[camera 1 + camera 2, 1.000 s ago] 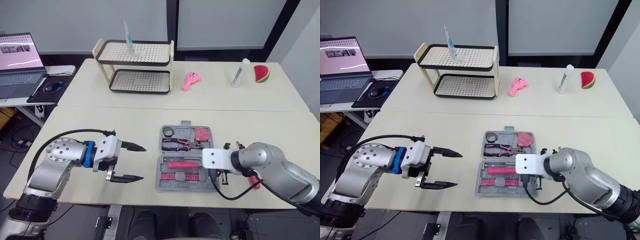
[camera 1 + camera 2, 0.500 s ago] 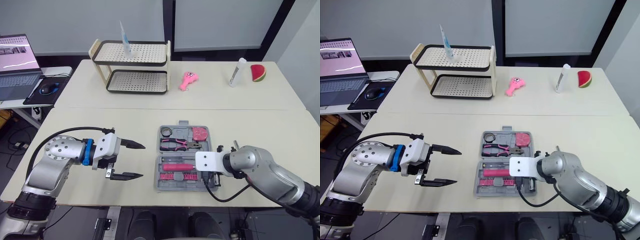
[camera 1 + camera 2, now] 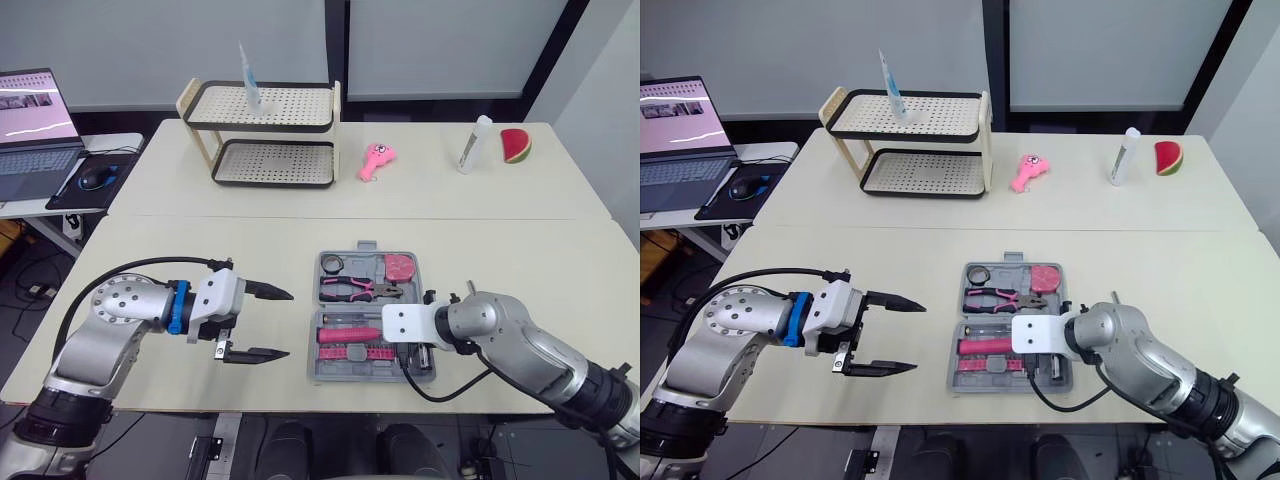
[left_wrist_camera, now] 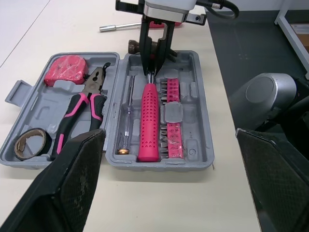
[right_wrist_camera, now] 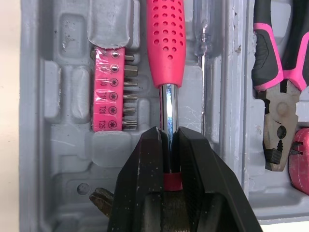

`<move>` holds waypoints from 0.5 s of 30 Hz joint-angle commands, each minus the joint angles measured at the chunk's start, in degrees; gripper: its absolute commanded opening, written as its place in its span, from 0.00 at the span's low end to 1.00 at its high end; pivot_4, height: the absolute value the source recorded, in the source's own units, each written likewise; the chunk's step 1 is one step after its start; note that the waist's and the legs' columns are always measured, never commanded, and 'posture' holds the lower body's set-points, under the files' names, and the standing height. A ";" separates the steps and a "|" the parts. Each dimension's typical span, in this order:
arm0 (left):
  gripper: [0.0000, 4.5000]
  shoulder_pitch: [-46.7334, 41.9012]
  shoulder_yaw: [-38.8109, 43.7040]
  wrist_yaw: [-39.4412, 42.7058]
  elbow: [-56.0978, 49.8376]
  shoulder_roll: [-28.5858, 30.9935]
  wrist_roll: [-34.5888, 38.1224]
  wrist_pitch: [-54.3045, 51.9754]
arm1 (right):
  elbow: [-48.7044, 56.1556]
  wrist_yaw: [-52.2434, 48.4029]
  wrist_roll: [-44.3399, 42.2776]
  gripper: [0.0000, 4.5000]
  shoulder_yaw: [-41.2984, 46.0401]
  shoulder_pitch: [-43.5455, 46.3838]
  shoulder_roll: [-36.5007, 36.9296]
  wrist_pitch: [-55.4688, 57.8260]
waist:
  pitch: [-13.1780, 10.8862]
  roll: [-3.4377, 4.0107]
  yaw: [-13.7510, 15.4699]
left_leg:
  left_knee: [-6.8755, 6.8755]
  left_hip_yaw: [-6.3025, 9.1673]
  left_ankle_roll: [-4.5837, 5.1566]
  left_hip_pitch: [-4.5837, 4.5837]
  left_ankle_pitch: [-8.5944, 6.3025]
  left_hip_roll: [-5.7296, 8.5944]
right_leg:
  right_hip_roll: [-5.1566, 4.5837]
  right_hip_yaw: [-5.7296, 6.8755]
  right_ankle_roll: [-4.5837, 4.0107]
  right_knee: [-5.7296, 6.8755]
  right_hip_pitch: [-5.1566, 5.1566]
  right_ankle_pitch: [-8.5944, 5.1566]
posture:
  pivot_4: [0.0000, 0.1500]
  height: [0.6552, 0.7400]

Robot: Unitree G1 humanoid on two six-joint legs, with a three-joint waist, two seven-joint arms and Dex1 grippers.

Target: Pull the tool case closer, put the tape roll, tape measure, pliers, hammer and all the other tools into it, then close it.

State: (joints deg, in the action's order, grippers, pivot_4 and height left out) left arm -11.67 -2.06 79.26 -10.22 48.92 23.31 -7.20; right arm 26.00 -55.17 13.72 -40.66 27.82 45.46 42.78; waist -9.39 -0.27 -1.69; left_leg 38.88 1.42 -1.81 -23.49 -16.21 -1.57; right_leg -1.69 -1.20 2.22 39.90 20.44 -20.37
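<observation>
One open tool case (image 4: 197, 104) on the table holds one tape roll (image 4: 30, 141), one tape measure (image 4: 66, 70), one pliers (image 4: 77, 113), one screwdriver and one hammer. The right gripper (image 5: 167, 133) pinches the pink-handled hammer (image 4: 148, 123) by its shaft, and the left gripper (image 3: 288, 323) hovers beside the case, fingers spread.

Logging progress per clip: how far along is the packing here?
Done: tape roll, pliers and tape measure lie in the open case. In hand: right gripper clamps the pink-handled hammer by its shaft, laid in its slot. To do: a metal rod lies on the table beyond the case; lid not closed. Left gripper hovers open.
</observation>
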 commanded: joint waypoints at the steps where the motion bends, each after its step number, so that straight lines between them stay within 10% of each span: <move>1: 1.00 0.38 0.13 -0.41 -1.48 0.45 -0.19 0.01 | -0.02 0.27 1.47 0.05 0.68 -0.37 -0.78 -2.33 | 0.00 0.00 0.00 | 0.00 0.00 0.00 0.00 0.00 0.00 | 0.00 -0.01 0.00 0.00 0.00 0.00 | 1.00 1.00; 15: 1.00 -1.56 -0.98 0.21 0.66 -0.75 -1.22 1.12 | 1.18 -2.44 -8.92 0.45 15.14 -3.76 -2.36 -7.93 | 0.01 -0.02 0.04 | 0.01 0.00 0.00 0.00 0.00 -0.01 | 0.01 0.00 0.00 0.02 0.00 0.00 | 1.00 1.00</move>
State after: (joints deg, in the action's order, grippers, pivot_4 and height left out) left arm -12.44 -3.12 79.40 -9.04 48.42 22.18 -7.00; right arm 25.79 -56.27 8.38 -29.65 24.63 42.94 38.75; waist -9.39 -0.28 -1.65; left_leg 38.89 1.43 -1.81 -23.49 -16.20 -1.57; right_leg -1.68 -1.19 2.22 39.91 20.43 -20.37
